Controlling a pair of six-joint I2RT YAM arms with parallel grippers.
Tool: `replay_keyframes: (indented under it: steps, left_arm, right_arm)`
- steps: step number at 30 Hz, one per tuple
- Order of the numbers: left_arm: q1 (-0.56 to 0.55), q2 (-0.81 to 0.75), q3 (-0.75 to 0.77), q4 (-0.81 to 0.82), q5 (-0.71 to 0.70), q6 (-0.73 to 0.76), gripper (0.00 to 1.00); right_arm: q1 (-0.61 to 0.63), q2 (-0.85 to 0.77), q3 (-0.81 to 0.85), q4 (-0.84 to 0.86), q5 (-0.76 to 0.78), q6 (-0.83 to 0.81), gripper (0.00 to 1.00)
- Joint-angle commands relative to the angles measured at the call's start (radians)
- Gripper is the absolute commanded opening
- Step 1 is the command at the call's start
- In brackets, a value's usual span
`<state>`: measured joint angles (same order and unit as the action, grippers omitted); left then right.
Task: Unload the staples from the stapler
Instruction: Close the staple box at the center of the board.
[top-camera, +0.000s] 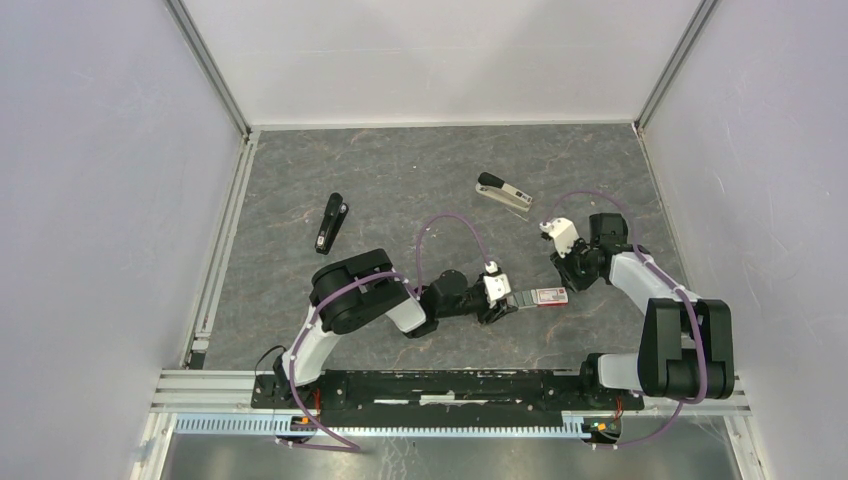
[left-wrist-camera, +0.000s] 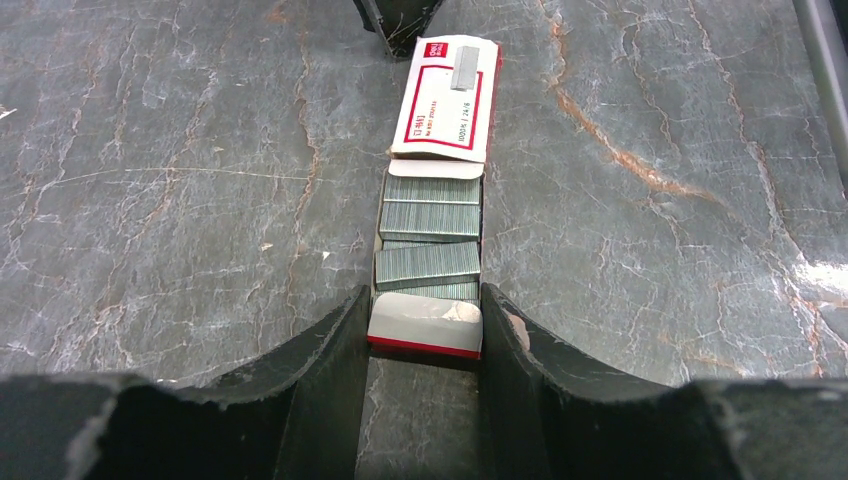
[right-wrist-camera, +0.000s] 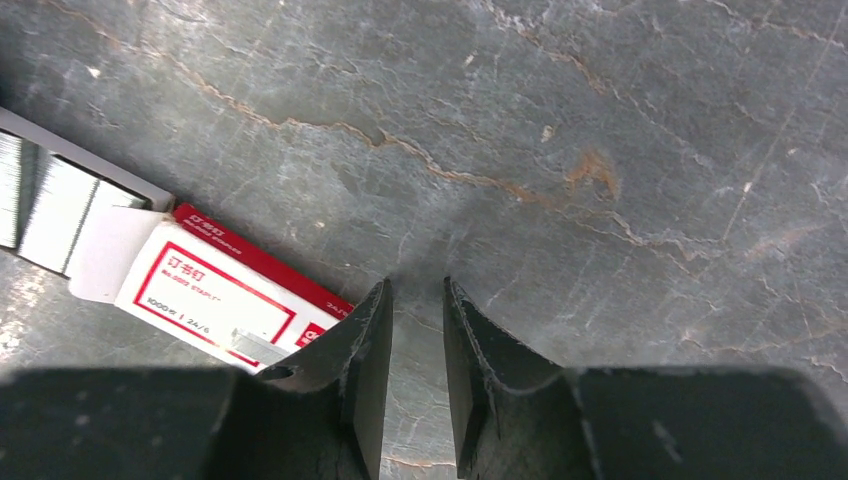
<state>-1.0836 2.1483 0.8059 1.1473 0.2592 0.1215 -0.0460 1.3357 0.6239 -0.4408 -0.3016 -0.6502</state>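
Setting: robot test cell in a lab | Evidence: a grey marbled tabletop (top-camera: 420, 180) is enclosed by plain white panels (top-camera: 100, 180) on aluminium extrusion posts (top-camera: 212, 70) | two arms are bolted to a slotted rail (top-camera: 450, 385) (cabling in purple sleeving) | Props: office items only are laid out

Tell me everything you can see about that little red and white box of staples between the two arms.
The staple box is a small cardboard sleeve-and-tray pack, white with red borders and print. It lies flat on the grey marbled table, slid partly open, so rows of silvery staple strips show in the tray. The left claw grips the tray's near end, one finger on each side. The right claw sits at the sleeve end, nearly closed, its left finger at the sleeve's corner; contact is unclear.
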Motion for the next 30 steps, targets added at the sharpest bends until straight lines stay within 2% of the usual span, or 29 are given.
replay_keyframes:
  steps: [1,6,13,30]
  left_arm:
    - [-0.008,0.025,-0.035,-0.008,-0.035,-0.009,0.49]
    - [-0.008,0.026,-0.043,0.003,-0.04,-0.013,0.49]
    - [-0.013,0.03,-0.039,0.015,-0.036,-0.016,0.49]
    - [-0.015,0.041,-0.028,0.023,0.012,0.008,0.5]
  right_arm:
    - [-0.019,-0.035,0.006,0.001,0.057,0.007,0.32]
    - [-0.046,-0.047,0.021,-0.078,0.062,-0.054,0.32]
    - [-0.045,-0.027,0.015,-0.198,-0.018,-0.136,0.3]
    - [-0.029,0.014,0.01,-0.161,-0.031,-0.111,0.29]
